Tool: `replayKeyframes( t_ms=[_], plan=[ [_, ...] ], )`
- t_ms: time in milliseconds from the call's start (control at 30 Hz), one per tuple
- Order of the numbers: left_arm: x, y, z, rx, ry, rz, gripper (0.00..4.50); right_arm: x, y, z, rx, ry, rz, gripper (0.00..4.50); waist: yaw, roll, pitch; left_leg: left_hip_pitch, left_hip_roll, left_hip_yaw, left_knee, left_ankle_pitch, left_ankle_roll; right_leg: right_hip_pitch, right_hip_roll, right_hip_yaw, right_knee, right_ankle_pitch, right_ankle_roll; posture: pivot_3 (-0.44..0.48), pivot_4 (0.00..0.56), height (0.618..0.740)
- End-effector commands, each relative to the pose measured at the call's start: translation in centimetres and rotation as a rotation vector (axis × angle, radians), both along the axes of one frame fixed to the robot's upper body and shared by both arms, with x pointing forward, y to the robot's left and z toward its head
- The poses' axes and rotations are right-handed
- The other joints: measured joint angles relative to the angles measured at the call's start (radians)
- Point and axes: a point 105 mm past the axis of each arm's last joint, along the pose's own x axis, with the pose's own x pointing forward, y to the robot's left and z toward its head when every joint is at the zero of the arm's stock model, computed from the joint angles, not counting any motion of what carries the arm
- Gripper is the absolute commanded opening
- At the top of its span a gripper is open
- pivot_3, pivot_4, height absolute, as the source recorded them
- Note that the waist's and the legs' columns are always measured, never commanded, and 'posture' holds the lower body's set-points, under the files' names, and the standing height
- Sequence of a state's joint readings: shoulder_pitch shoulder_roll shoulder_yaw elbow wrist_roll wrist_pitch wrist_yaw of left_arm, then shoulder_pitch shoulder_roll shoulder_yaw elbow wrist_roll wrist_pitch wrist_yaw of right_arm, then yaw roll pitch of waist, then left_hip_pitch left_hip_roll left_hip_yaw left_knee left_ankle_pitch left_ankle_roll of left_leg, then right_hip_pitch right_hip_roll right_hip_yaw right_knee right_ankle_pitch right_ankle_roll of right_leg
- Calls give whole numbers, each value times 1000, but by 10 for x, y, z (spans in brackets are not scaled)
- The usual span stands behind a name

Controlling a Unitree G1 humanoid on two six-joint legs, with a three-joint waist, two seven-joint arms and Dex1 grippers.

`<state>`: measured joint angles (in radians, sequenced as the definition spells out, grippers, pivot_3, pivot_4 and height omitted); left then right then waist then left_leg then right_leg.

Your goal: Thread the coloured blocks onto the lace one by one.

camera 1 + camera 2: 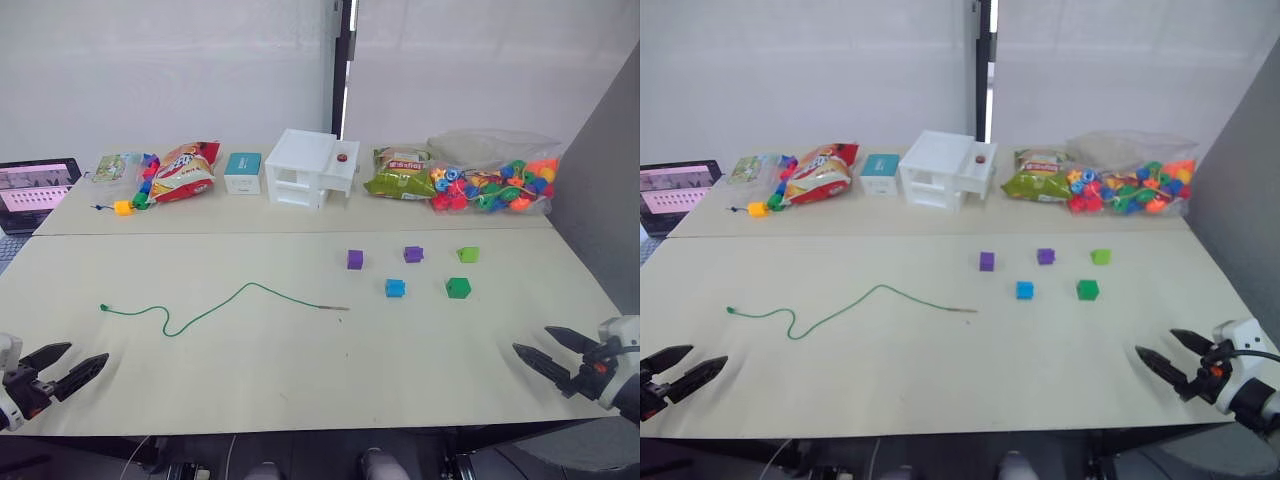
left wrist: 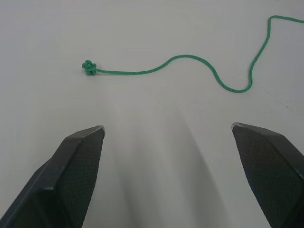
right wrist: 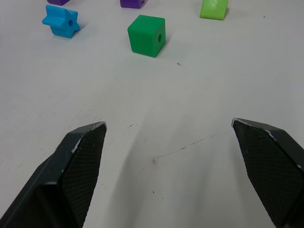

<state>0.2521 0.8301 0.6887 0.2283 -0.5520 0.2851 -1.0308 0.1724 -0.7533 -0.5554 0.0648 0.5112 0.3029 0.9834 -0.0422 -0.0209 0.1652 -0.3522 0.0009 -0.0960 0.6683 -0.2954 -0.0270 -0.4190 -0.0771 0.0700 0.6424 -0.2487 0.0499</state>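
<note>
Green lace lies loose on the pale desk, and five coloured blocks wait untouched.
The left hand sits at 8 o'clock, fingers apart, holding nothing, near the lace's knob end. The right hand sits at 4 o'clock, fingers apart too. Two purple blocks, a blue block, a dark green block and a light green block lie at 2 o'clock, beyond the lace's pale tip.

Right of lace: five blocks, namely two purple, one blue, one dark green, one light green. One lace.
</note>
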Motion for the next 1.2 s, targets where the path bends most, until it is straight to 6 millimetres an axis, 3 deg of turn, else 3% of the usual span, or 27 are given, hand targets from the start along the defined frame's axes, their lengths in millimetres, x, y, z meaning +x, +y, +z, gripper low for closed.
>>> replayKeyframes(
  t_ms=[33,200,400,567,700,800,933,1200],
  plan=[
    [0,3,14,39,-47,4,4500,1,0,10,-35,-34,17,4457,0,0,0,0,0,0,0,0,0,0,0,0,0,0,0,0,150,740],
    [18,-27,26,11,-95,-115,4500,0,19,11,13,-51,13,4457,7,0,0,0,0,0,0,0,0,0,0,0,0,0,0,0,150,740],
    [62,-108,49,-67,-146,-414,4500,2,71,15,75,-64,84,4457,16,0,0,0,0,-1,3,0,0,1,0,0,2,0,0,0,150,740],
    [79,-180,57,-63,-118,-758,4500,-2,116,28,66,-65,260,4457,13,0,-1,0,-1,-1,3,0,0,-1,0,0,5,0,0,0,150,740],
    [94,-225,60,-33,-109,-1009,4500,-1,139,40,11,-63,426,4457,11,0,0,-1,-1,-2,7,0,0,0,1,0,5,0,0,0,150,740],
    [110,-249,55,28,-93,-1148,4500,8,149,49,-47,-77,508,4457,9,0,0,-2,-2,-2,9,0,0,1,1,0,4,0,0,0,150,740],
    [131,-274,28,174,-40,-1302,4500,13,159,64,-93,-104,569,4457,10,0,0,-2,-2,-2,10,0,1,2,1,0,3,0,0,0,150,740],
    [155,-314,10,250,-41,-1348,4500,11,155,64,-88,-122,492,4457,16,-1,0,-11,-3,-2,16,-4,8,-3,0,-1,5,2,3,0,150,740]
  ],
)
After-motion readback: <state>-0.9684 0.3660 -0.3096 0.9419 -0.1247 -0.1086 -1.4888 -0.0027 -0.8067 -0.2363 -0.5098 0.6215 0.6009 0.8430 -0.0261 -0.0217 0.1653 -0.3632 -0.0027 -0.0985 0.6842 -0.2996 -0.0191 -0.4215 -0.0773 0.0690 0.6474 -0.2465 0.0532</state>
